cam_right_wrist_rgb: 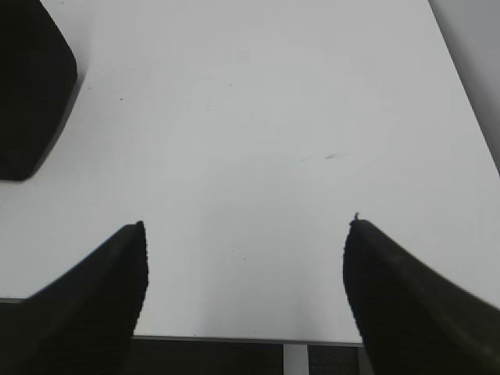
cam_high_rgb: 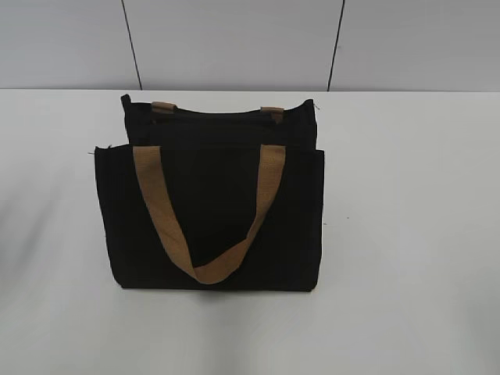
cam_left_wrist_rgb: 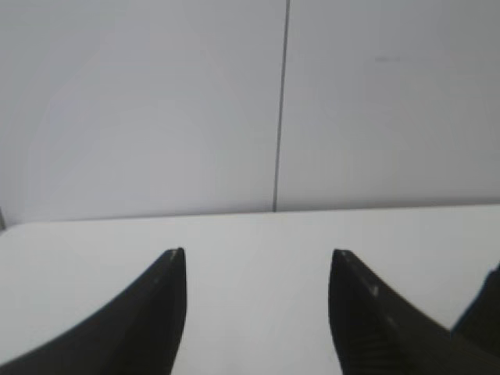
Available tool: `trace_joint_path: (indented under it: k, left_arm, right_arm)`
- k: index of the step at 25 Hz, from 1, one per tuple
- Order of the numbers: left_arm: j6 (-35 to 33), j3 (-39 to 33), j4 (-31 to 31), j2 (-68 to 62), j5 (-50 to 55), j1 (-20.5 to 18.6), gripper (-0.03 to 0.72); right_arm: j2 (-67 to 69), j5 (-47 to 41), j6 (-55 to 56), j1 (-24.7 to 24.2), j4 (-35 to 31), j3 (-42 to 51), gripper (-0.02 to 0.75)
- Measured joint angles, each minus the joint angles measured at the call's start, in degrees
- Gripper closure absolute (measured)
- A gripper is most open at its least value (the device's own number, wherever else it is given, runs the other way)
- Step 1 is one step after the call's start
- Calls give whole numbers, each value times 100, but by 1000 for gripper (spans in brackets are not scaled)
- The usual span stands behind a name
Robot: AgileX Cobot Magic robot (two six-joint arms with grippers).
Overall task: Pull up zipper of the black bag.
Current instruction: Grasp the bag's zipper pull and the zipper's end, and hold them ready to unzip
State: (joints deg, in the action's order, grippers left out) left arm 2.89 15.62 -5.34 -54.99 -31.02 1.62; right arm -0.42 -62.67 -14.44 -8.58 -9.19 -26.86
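Observation:
The black bag [cam_high_rgb: 215, 211] stands upright on the white table [cam_high_rgb: 406, 234] in the exterior view, its back toward the far wall. One tan handle [cam_high_rgb: 205, 269] loops over its front and two tan strap tabs [cam_high_rgb: 164, 107] sit at the top edge. The zipper [cam_high_rgb: 219, 117] is only a dark line along that edge, and I cannot make out its pull tab. Neither gripper shows in the exterior view. My left gripper [cam_left_wrist_rgb: 258, 254] is open and empty over bare table. My right gripper [cam_right_wrist_rgb: 246, 226] is open and empty, with a black shape [cam_right_wrist_rgb: 27, 86], probably the bag, far to its upper left.
A grey panelled wall [cam_high_rgb: 234, 39] stands behind the table and also shows in the left wrist view [cam_left_wrist_rgb: 156, 109]. The table's edge [cam_right_wrist_rgb: 234, 339] runs just under the right gripper. A dark shape [cam_left_wrist_rgb: 486, 312] sits at the left wrist view's right border.

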Motion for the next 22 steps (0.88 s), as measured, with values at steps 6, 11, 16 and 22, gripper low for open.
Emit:
trace_joint_path:
  k: [6, 11, 16, 22]
  left_arm:
    - [1480, 141, -2253, -1817, -927, -22, 300]
    - [2241, 657, -4377, -2707, -1133, -270, 316]
    - [2437, 1163, -6122, -3424, -1491, -323, 319]
    - [2447, 1672, -6797, -4436, -1900, -352, 319]
  right_arm:
    - [0, 0, 0, 0, 0, 0, 145]
    - [0, 0, 0, 0, -5, 0, 145]
    - [0, 0, 0, 0, -5, 0, 145]
    - [0, 0, 0, 0, -5, 0, 145]
